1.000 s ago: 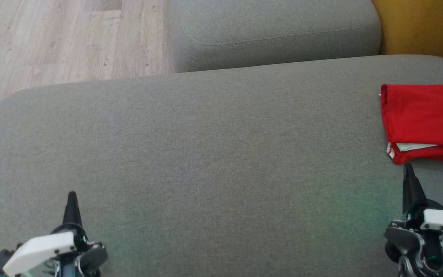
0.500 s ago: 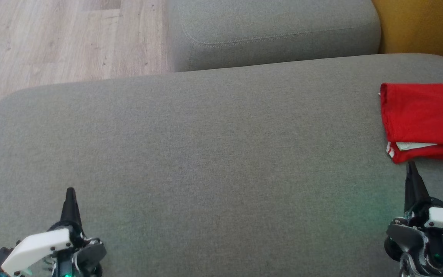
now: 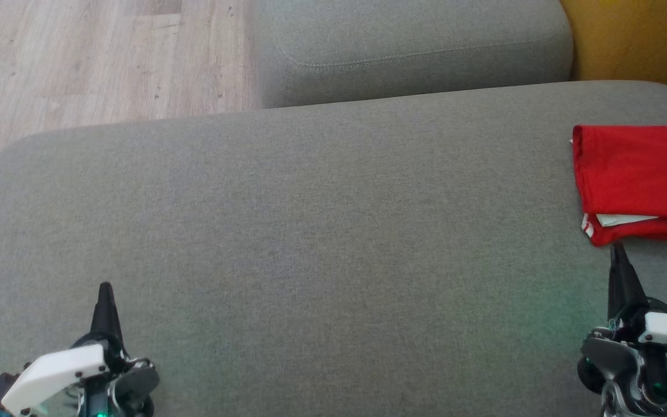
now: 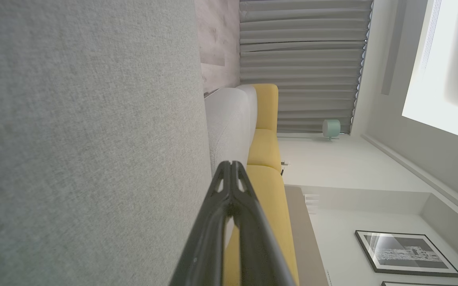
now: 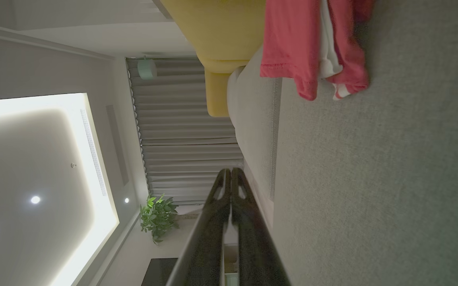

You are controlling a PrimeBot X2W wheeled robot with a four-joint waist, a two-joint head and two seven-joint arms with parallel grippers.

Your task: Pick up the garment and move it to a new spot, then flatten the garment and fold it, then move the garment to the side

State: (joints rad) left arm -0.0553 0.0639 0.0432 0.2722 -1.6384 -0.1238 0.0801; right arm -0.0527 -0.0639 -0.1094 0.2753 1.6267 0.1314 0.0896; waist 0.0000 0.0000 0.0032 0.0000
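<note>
The garment (image 3: 640,179), a folded red T-shirt with a white layer showing at its near edge, lies at the right edge of the grey sofa seat (image 3: 310,231); in the right wrist view the garment (image 5: 292,43) sits at the top. My right gripper (image 3: 617,250) is shut, its tip just short of the garment's near edge, holding nothing. Its fingers are pressed together as my right gripper (image 5: 230,171) appears in its own wrist view. Far off at the lower left, my left gripper (image 3: 105,288) is shut and empty above the seat, seen again as my left gripper (image 4: 231,163).
A second grey cushion (image 3: 414,52) stands beyond the seat. Wooden floor (image 3: 79,63) lies past the seat's far left edge. A yellow cushion (image 3: 634,40) is at the top right.
Both grippers have shifted only slightly against the picture, which itself has moved a touch. The garment lies as before.
</note>
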